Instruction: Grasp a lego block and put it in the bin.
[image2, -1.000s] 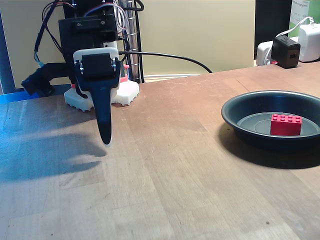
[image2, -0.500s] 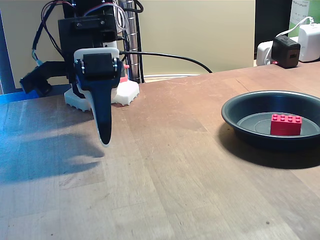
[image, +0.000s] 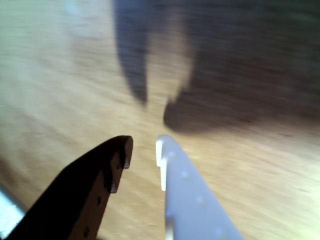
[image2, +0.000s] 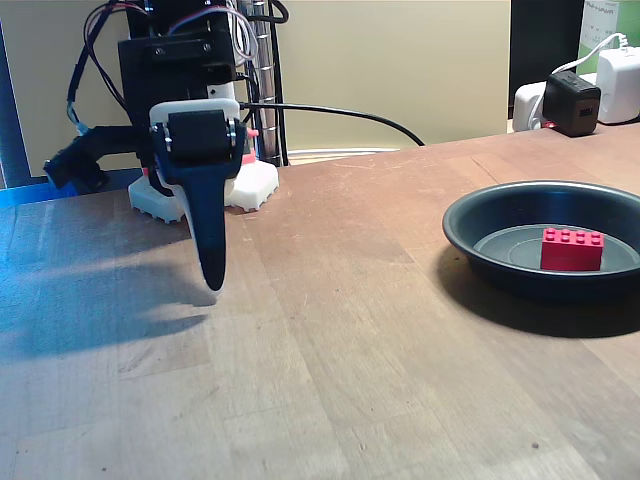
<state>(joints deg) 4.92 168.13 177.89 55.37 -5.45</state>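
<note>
The red lego block (image2: 572, 249) lies on the flat bottom of the bin (image2: 478, 222), a round dark pan at the right of the table in the fixed view. My gripper (image2: 212, 285) hangs point-down over bare wood far to the left of the bin, just above the tabletop. In the wrist view the gripper (image: 144, 145) has its black finger (image: 95, 185) and white finger (image: 187, 195) almost together, with a narrow slit between the tips and nothing in it. Below them is blurred wood and the gripper's own shadow.
The arm's white base (image2: 250, 185) stands at the back left, with a black cable (image2: 340, 110) running right from it. Chargers and plugs (image2: 575, 100) sit at the back right corner. Bare wooden table (image2: 340, 330) lies between gripper and bin.
The gripper has only swayed a little over the same spot at the left. The lego block rests in the bin as before.
</note>
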